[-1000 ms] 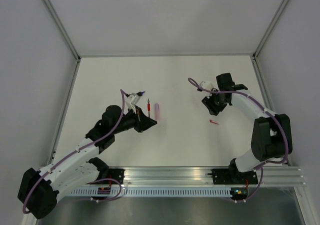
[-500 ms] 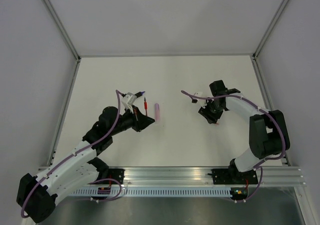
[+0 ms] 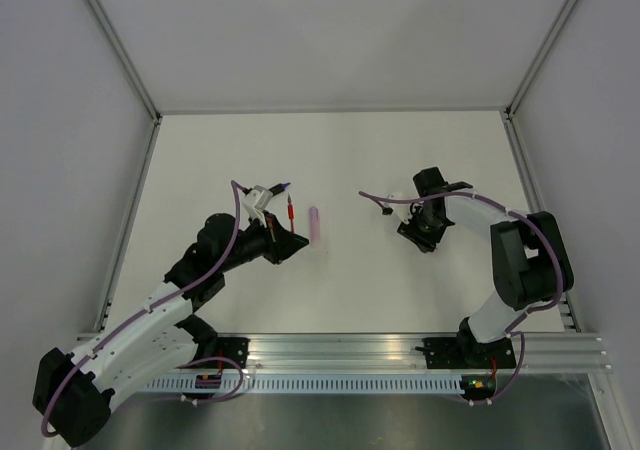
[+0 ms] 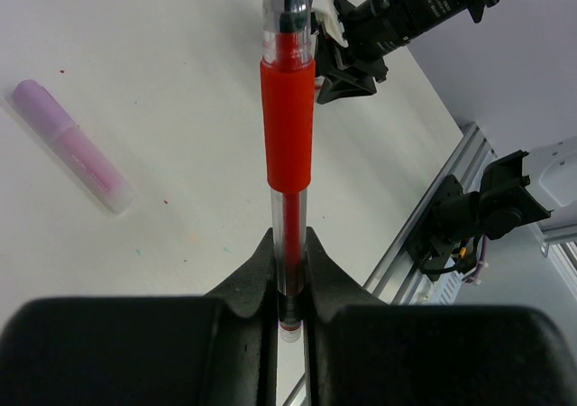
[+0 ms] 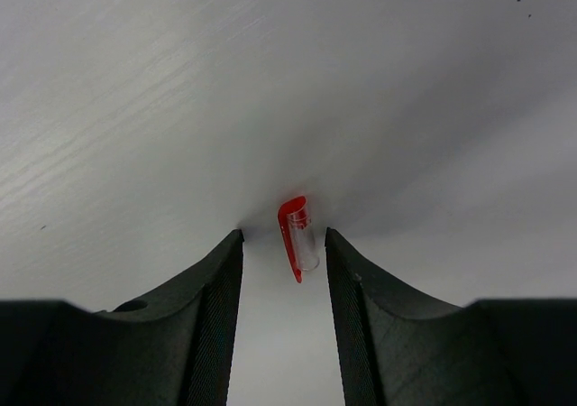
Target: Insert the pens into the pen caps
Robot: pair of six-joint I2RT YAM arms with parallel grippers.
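Observation:
My left gripper (image 4: 288, 271) is shut on the rear end of the red pen (image 4: 288, 135), which points away from the wrist above the table. From above, that gripper (image 3: 289, 238) holds the red pen (image 3: 291, 211) just left of the pale pink pen (image 3: 314, 222), which lies flat on the table (image 4: 72, 158). My right gripper (image 5: 284, 236) is down at the table, open. A small clear pen cap with a red clip (image 5: 299, 236) lies between its fingers, with a gap on each side. From above, the right gripper (image 3: 424, 238) hides the cap.
The white table (image 3: 350, 160) is enclosed by grey walls with metal posts at the back corners. An aluminium rail (image 3: 400, 350) carrying both arm bases runs along the near edge. The right arm (image 4: 397, 13) shows beyond the red pen's tip.
The right gripper has moved toward the near edge and lowered onto the spot where the red cap lay, now covering it from above. The left arm shifted slightly, still holding the red pen.

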